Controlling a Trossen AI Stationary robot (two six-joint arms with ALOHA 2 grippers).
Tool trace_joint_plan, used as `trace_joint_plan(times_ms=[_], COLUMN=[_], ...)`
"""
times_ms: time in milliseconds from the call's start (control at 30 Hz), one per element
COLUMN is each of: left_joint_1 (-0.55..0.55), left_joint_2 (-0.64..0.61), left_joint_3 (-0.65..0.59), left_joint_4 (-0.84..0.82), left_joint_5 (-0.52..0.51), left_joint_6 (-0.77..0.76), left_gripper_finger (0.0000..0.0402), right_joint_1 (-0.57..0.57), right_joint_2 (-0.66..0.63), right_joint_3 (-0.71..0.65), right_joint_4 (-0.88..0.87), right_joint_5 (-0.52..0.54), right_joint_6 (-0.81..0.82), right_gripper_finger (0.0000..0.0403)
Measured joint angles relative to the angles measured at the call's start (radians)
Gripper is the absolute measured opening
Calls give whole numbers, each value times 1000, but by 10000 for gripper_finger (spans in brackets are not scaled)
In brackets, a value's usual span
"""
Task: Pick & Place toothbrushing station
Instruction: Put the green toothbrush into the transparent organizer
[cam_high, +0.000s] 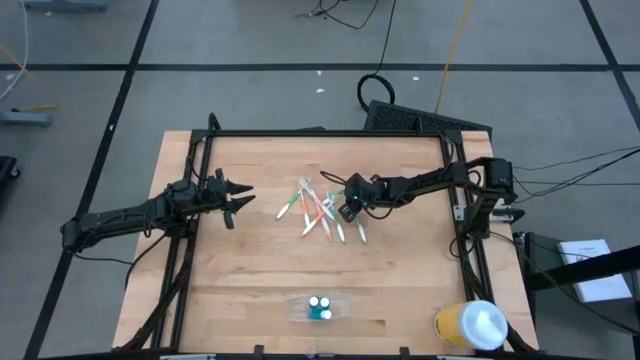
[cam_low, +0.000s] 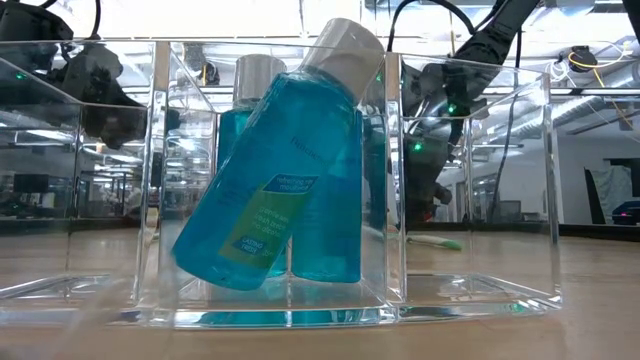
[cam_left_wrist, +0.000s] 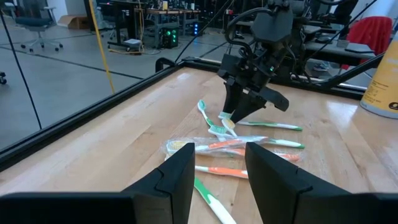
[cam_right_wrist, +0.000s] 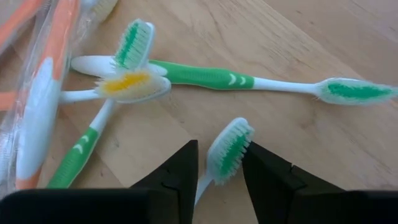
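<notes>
Right gripper (cam_right_wrist: 219, 163) sits low over the toothbrush pile mid-table, fingers narrowed around a green-bristled toothbrush (cam_right_wrist: 229, 149) head; best to finish squeezing squarely on the head/neck, then lift straight up so neighbouring brushes (cam_high: 318, 208) don't drag. Left gripper (cam_high: 236, 194) hovers left of the pile, fingers partly apart, holding nothing. The clear toothbrushing station (cam_high: 320, 309), holding three blue mouthwash bottles (cam_low: 275, 170), stands well apart at the near edge.

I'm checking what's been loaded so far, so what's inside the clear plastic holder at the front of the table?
The clear holder has three blue mouthwash bottles in its middle compartment, one leaning in front of the others. No toothbrush lies in the side compartments as far as they show. The upright bottles are partly hidden behind the leaning one.
</notes>
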Motion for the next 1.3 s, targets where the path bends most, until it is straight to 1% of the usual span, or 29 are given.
trace_joint_plan(times_ms=[533,733,833,967,1100,1300], left_joint_1=[0,0,0,0,0,0], left_joint_2=[0,0,0,0,0,0], left_joint_3=[0,0,0,0,0,0], left_joint_4=[0,0,0,0,0,0], left_joint_5=[0,0,0,0,0,0], left_joint_6=[0,0,0,0,0,0], left_gripper_finger=[147,147,147,147,147,147], right_joint_1=[-5,-5,-5,-1,24,112], right_joint_2=[0,0,-15,-65,-120,-145], right_joint_3=[0,0,0,0,0,0], right_joint_4=[1,69,67,61,77,238], right_joint_5=[-4,-19,-24,-71,-85,-87], right_joint_6=[-51,-106,-131,-139,-157,-237], right_gripper_finger=[70,58,56,56,55,55])
